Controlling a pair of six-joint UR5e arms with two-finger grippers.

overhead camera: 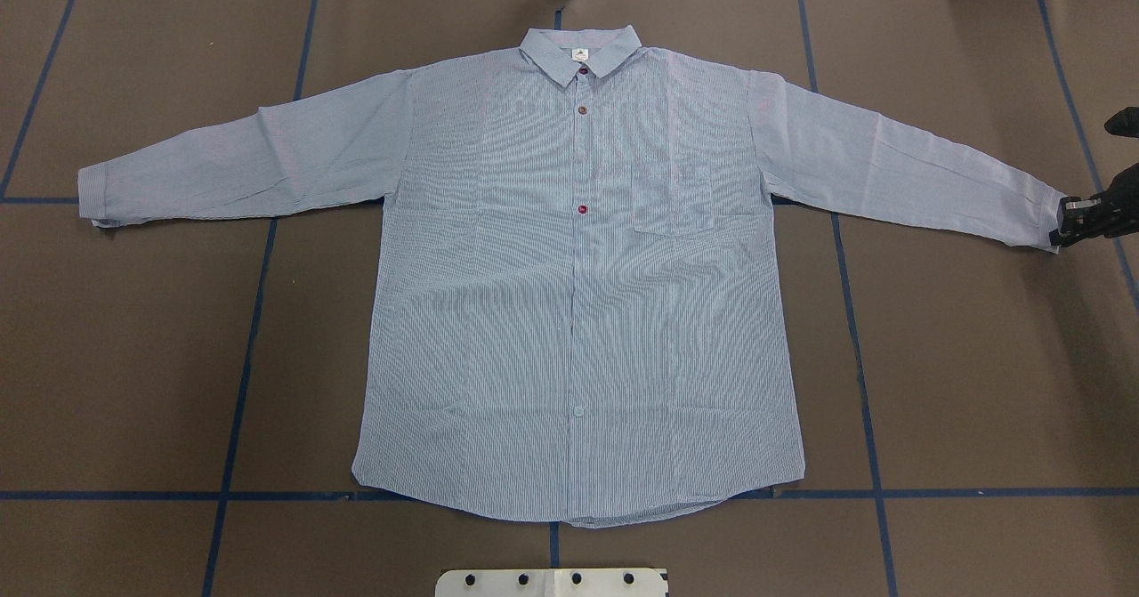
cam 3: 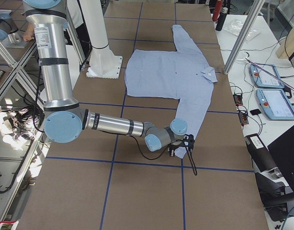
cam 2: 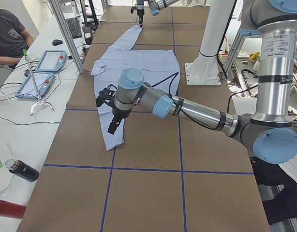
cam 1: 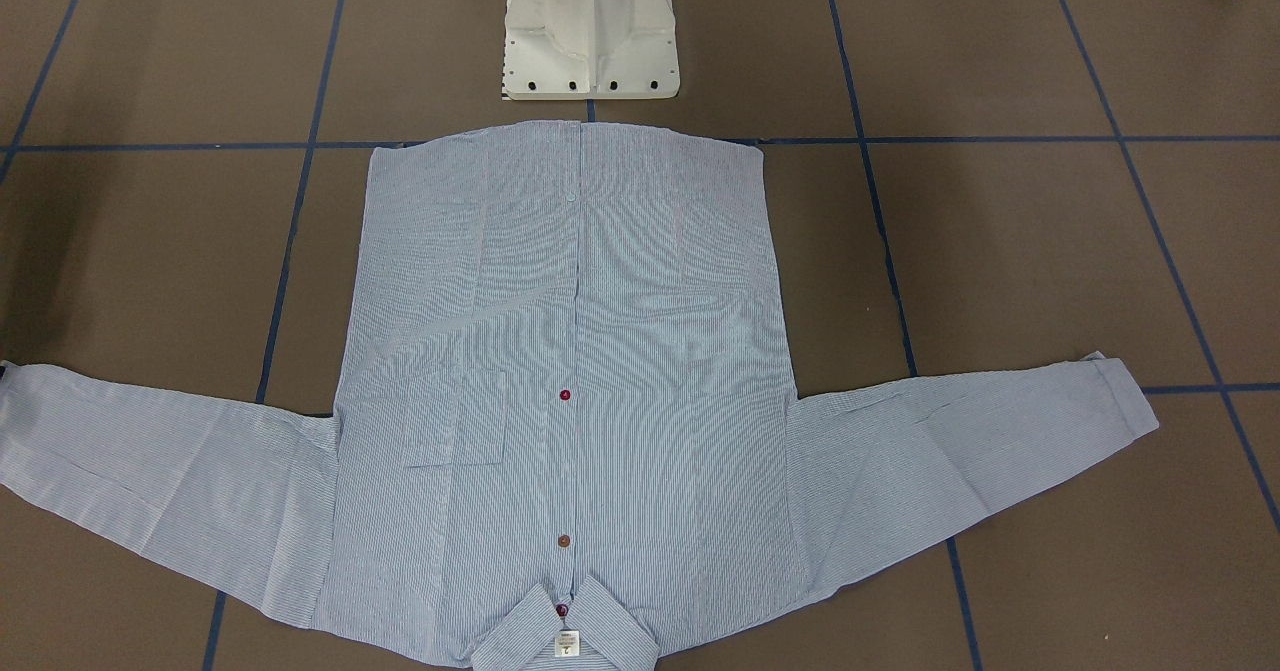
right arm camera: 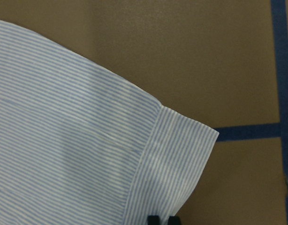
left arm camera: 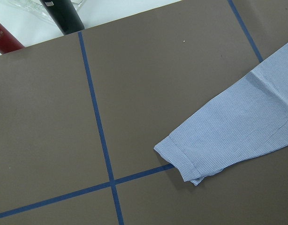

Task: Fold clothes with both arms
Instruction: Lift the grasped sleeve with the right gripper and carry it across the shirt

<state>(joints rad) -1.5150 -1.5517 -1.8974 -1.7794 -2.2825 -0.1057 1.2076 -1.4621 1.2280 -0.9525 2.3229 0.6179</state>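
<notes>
- Currently, the shirt (overhead camera: 578, 294) lies flat and front-up on the brown desk (overhead camera: 133, 357), filling the centre of the overhead view.
- The collar (overhead camera: 580, 50) is at the top centre of that view. The hem is at the bottom centre, just short of the white pedestal base (overhead camera: 552, 582).
- The placket is closed, and dark red buttons (overhead camera: 582, 210) run down the middle. A chest pocket (overhead camera: 690, 197) sits right of centre.
- In the front-facing view, a small white neck label (cam 1: 566, 643) shows inside the collar at the bottom centre.
- Both sleeves are spread outward and angled slightly down. One reaches the left-edge cuff (overhead camera: 93, 195) and the other the right-edge cuff (overhead camera: 1046, 219).
- Blue tape lines (overhead camera: 240, 357) divide the desk into squares, and the shirt lies across several of them.
- The right gripper (overhead camera: 1068, 221) enters from the right edge of the overhead view and touches the end of the right-edge cuff.
- In the right wrist view, its black fingertips (right arm camera: 154, 219) appear at the bottom centre. They are drawn close together on the cuff's edge and are closing on the striped cloth.
- The left gripper (cam 2: 112, 126) is at the centre left of the exterior left view. It points down over the near sleeve, close to the cuff.
- The left gripper's fingers are spread.
- The left wrist view shows the left-edge cuff lying on the desk at the lower right, beside a tape crossing.
</notes>
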